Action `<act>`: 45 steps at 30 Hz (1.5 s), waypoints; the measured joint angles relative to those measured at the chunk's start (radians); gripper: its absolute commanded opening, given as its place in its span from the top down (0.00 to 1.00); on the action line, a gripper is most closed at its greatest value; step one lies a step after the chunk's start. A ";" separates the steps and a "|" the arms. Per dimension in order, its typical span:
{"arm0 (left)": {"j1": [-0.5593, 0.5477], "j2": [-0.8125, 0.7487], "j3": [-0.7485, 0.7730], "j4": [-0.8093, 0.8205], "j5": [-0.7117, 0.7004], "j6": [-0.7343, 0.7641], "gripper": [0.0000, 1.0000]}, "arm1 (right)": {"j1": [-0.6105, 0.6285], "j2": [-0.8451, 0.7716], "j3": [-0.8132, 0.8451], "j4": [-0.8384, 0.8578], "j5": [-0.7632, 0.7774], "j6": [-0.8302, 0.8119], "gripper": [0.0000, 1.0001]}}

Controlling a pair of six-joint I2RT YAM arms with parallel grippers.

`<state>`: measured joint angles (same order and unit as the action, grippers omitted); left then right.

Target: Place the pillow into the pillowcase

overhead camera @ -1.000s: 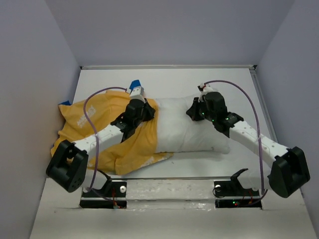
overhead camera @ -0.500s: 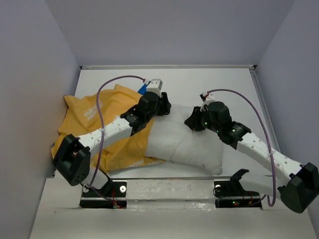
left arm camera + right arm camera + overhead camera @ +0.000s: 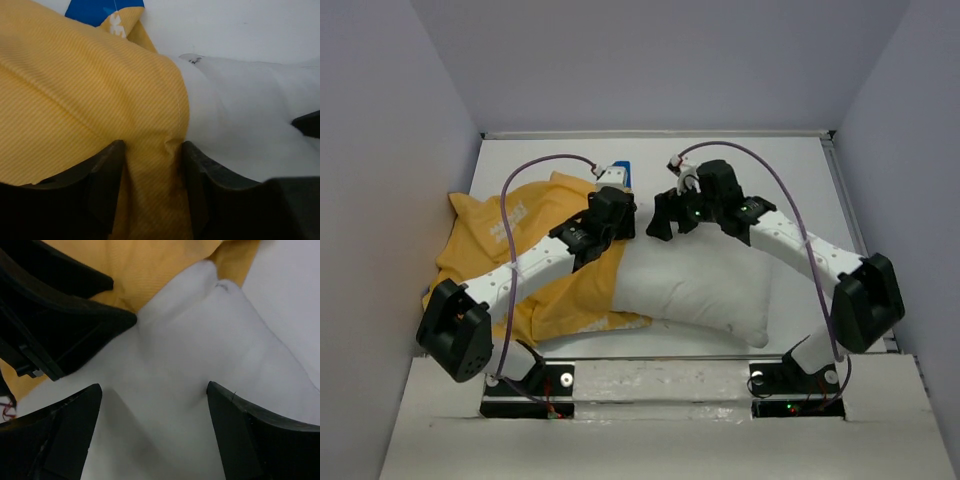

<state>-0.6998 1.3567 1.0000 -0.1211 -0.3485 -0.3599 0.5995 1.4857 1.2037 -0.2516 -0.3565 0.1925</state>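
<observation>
At the near edge, two black base mounts, bolted side by side on a pale strip. Rising from them, purple cables, arching high over both arms.

Further in, across the centre and right of the counter, the pillow: plump, white, lying askew, one corner pointing toward the near edge. Left of it and touching, the pillowcase: yellow side up, crumpled, some white lettering showing, a bit of its blue side peeking out at the far end. From the left wrist, yellow hem drawn up against the pillow's left end. Cannot tell how much of the pillow sits inside.

Matte white counter, closed in by plain grey walls on three sides.

Left arm stretched diagonally from its base over the yellow cloth. Left gripper closing on a bunched fold of the hem, just beside the pillow.

Right arm folded sharply at the elbow, forearm sweeping left along the pillow's far edge. Right gripper spread wide, grasping nothing, fingers straddling white fabric at the pillow's far-left corner. Cannot tell whether they press into it. Facing the left gripper, close but apart.
</observation>
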 measured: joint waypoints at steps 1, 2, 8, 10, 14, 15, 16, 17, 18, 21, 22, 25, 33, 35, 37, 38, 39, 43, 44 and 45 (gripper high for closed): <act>0.000 0.017 -0.002 0.001 0.002 0.001 0.73 | -0.001 0.052 0.002 0.000 -0.045 -0.019 0.31; 0.001 0.043 -0.005 0.005 0.005 0.007 0.86 | -0.001 0.090 0.001 -0.002 -0.076 -0.031 0.66; 0.008 0.069 -0.010 0.091 0.079 0.028 1.00 | -0.010 0.107 -0.064 0.084 -0.069 0.027 1.00; 0.006 0.069 -0.007 0.132 0.113 0.029 1.00 | -0.009 0.032 -0.138 0.142 -0.006 0.093 1.00; -0.049 0.073 0.027 0.203 0.191 0.047 1.00 | -0.011 -0.188 -0.334 0.200 0.115 0.236 1.00; -0.059 0.073 0.029 0.220 0.209 0.049 0.99 | -0.011 -0.223 -0.370 0.211 0.134 0.263 1.00; -0.067 0.073 0.030 0.239 0.232 0.050 0.90 | -0.011 -0.245 -0.396 0.219 0.148 0.288 1.00; -0.069 0.073 0.030 0.245 0.247 0.051 0.81 | -0.010 -0.263 -0.428 0.233 0.163 0.320 1.00; -0.071 0.075 0.030 0.252 0.265 0.055 0.70 | -0.009 -0.271 -0.450 0.255 0.171 0.344 1.00; -0.071 0.077 0.030 0.256 0.276 0.063 0.51 | -0.009 -0.280 -0.491 0.290 0.190 0.383 1.00; -0.072 0.077 0.030 0.257 0.278 0.069 0.42 | -0.009 -0.280 -0.494 0.301 0.193 0.389 1.00; -0.075 0.085 0.049 0.241 0.280 0.081 0.32 | -0.009 -0.283 -0.494 0.312 0.194 0.383 0.80; -0.078 0.214 0.178 0.177 0.238 0.137 0.51 | -0.008 -0.315 -0.477 0.281 0.208 0.348 0.57; -0.078 0.235 0.180 0.164 0.218 0.144 0.69 | -0.008 -0.325 -0.476 0.275 0.209 0.337 0.57; -0.078 0.245 0.180 0.151 0.198 0.149 0.78 | -0.008 -0.328 -0.475 0.272 0.209 0.331 0.57; -0.078 0.245 0.180 0.149 0.192 0.150 0.80 | -0.008 -0.328 -0.473 0.270 0.208 0.328 0.57; -0.078 0.245 0.180 0.149 0.187 0.148 0.81 | -0.008 -0.328 -0.473 0.269 0.208 0.327 0.57; -0.080 0.236 0.180 0.156 0.167 0.142 0.81 | -0.008 -0.325 -0.473 0.267 0.202 0.323 0.55; -0.080 0.231 0.178 0.162 0.164 0.140 0.81 | -0.008 -0.324 -0.473 0.267 0.201 0.323 0.52; -0.080 0.225 0.174 0.167 0.163 0.138 0.81 | -0.008 -0.323 -0.473 0.267 0.200 0.323 0.50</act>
<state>-0.7795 1.5814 1.1744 0.0456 -0.1852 -0.2222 0.5915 1.1622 0.7303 0.0154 -0.1566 0.5152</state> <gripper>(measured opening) 0.192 0.450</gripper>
